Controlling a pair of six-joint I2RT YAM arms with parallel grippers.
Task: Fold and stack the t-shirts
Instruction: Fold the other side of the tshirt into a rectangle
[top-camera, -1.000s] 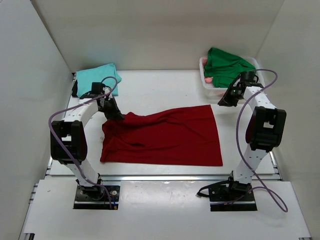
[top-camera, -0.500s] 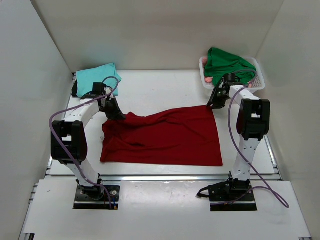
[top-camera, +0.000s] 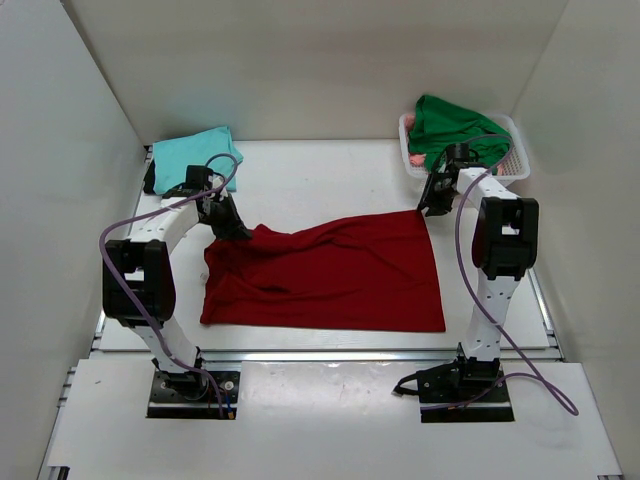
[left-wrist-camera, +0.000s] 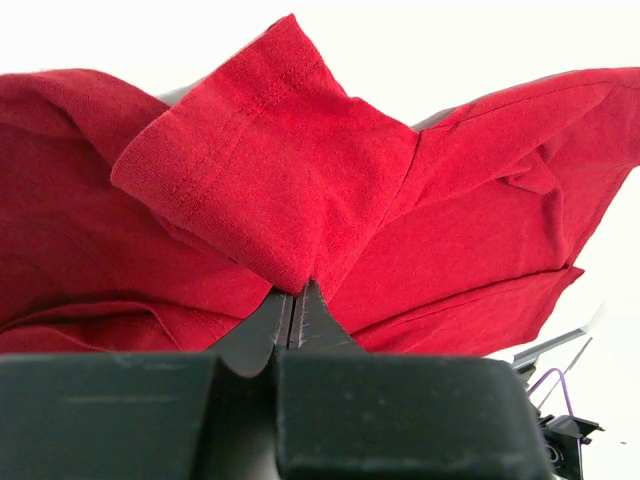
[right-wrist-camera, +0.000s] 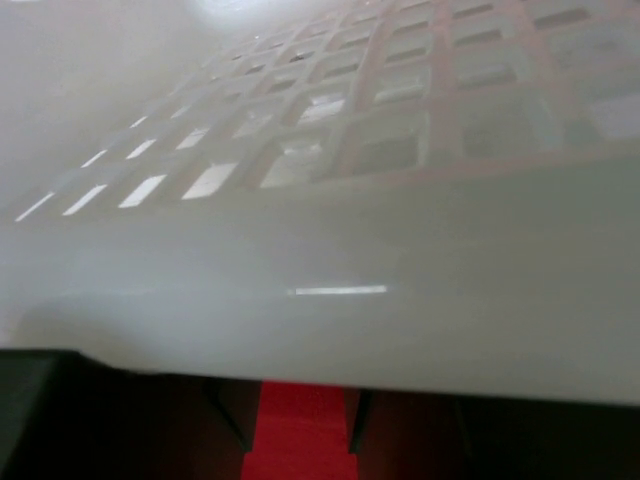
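The soft dark red t-shirt (top-camera: 330, 272) lies spread but rumpled on the white table (top-camera: 320, 180), its far-left part held up. The left gripper (top-camera: 240, 232) pinches its far-left edge, and the right gripper (top-camera: 428, 209), fingers spread, sits at its far-right corner.

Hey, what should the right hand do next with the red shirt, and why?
Probably close the right hand on the far right corner of the dark red shirt. Its jaws stand apart with red cloth between them, while the left hand is shut on the far left corner; folding likely needs both.
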